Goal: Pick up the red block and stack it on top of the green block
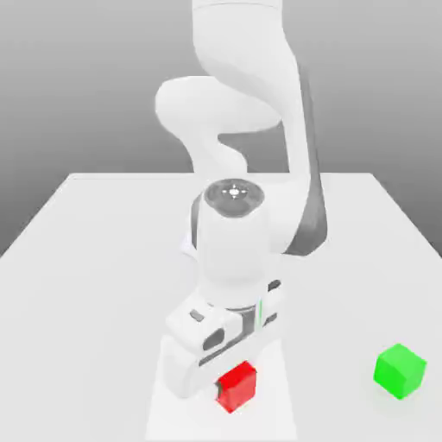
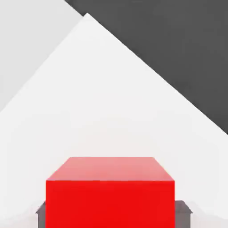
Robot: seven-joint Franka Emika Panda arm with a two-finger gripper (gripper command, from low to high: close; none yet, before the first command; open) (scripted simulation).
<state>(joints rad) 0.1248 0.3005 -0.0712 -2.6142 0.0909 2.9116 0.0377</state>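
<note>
Sitting on the white table [image 1: 86, 259] right under the robot's hand [image 1: 211, 350], the red block [image 1: 236, 386] is well apart from the green block [image 1: 400, 370]. It looks small, hard and light, so pinching two flat opposite sides should hold it. I cannot tell if the claw is open or closed.

White table [image 1: 95, 285] carries two cubes; the red block [image 1: 236, 386] sits right at the gripper [image 1: 226, 390]; the green block [image 1: 400, 370] rests well apart, toward the exterior view's right.

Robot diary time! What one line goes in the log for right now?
end effector: down at red block | green block: apart, exterior view's right | stack: not yet done
</note>
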